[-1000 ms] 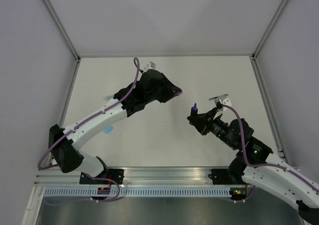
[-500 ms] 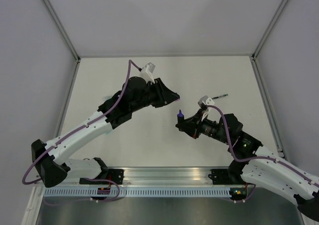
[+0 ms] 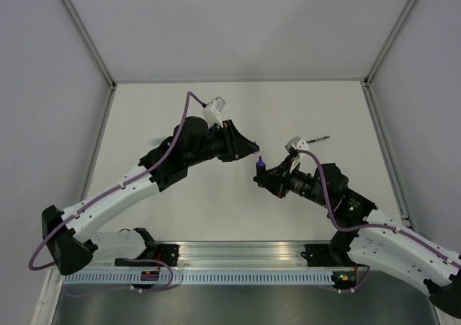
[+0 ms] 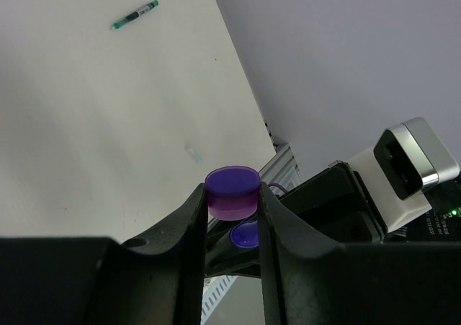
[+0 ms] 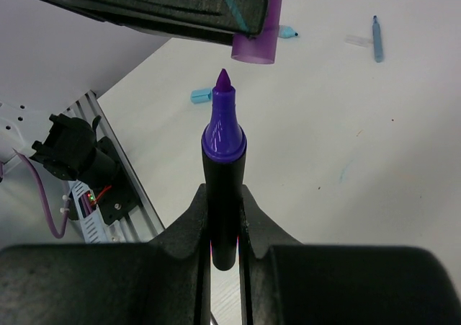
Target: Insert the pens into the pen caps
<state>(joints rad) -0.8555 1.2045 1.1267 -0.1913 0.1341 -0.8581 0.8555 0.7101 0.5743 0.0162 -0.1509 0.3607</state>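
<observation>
My L gripper [image 4: 232,208] pinches purple cap [image 4: 232,189] at the jaw tips, my R gripper [image 5: 224,202] clamps purple marker [image 5: 223,141], nib poking past the jaws, just short of cap's open end.

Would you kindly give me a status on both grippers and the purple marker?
Left gripper shut on purple cap. Right gripper shut on purple marker, tip close to cap, not yet in. Nothing between them.
</observation>
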